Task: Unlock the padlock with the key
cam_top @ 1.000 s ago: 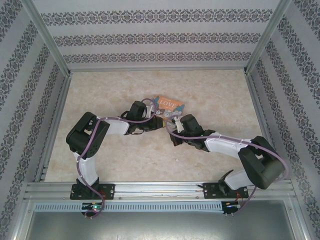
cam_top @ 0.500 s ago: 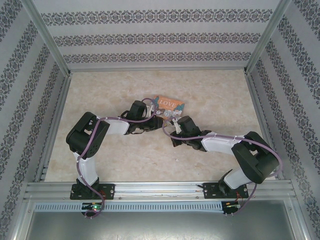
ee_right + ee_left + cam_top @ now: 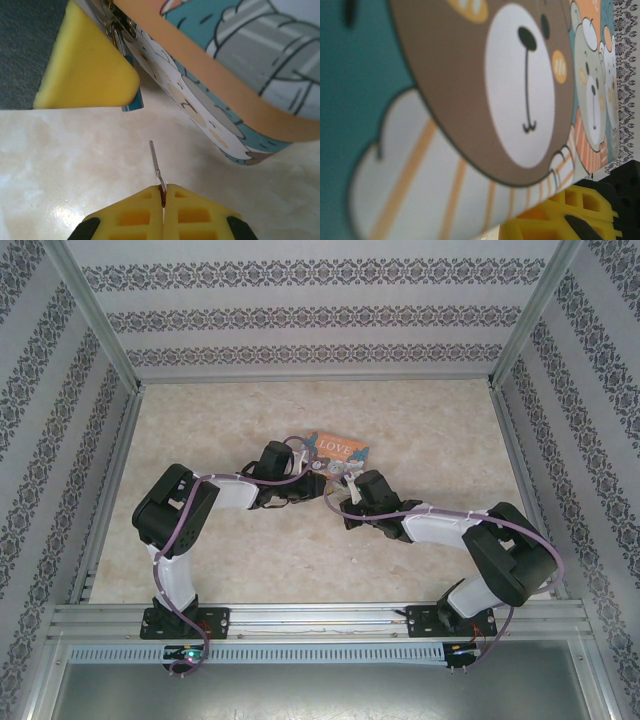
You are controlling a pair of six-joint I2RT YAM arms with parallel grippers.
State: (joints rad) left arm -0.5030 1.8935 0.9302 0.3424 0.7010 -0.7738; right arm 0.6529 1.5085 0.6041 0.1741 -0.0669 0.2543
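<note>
Padlock: a tiny lock with a bluish-teal body that hangs at the front wall of the tin. Its thin silver shackle is looped through the tin's small metal hasp just under the orange rim. Most of the body is hidden behind a yellow finger pad of the left gripper, so only a teal edge and the lower corner show. The keyhole cannot be made out. One pad lies against the lock, but whether the left fingers are clamped on it or loose cannot be told.

The key is a thin silver-grey sliver. It is pinched between the pressed-together yellow fingers of the right gripper. Its blade points toward the tin's front and stands apart from the lock, with its tip just short of the teal corner.

Bare marble table lies between the key tip and the tin's front wall. The tin's rounded wall bulges out close to the right of the blade. Seen from above, the tin sits near the middle of the tabletop, well apart from the patterned side walls.
</note>
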